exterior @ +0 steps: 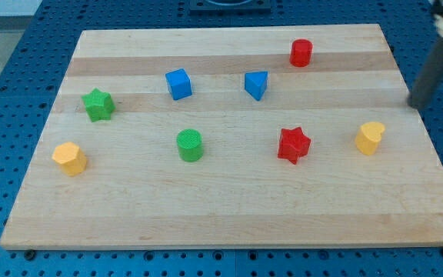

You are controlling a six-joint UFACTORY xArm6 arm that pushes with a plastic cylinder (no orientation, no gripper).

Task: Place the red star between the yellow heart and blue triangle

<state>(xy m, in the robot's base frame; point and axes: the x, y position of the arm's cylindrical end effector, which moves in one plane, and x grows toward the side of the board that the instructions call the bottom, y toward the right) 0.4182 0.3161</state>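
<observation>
My tip [415, 105] sits at the board's right edge — no fingers; red star [294, 145], chunky and five-pointed, lies flat, untouched.

Rod [437, 65] blurred, top seemingly cropped

Board [229, 211], far row: red cylinder [301, 52], far right. Next row nearer, left to right: green star [98, 105], blue cube [179, 84], blue triangle [257, 85]. Near row, left to right: yellow block [69, 158] (shape unclear), green cylinder [190, 145], red star [293, 145], yellow heart [370, 138]. Red star sits nearer than and slightly right of the blue triangle, left of the yellow heart, all three apart. The tip [415, 105] is at the board's right edge, right of and beyond the yellow heart, touching no block.
</observation>
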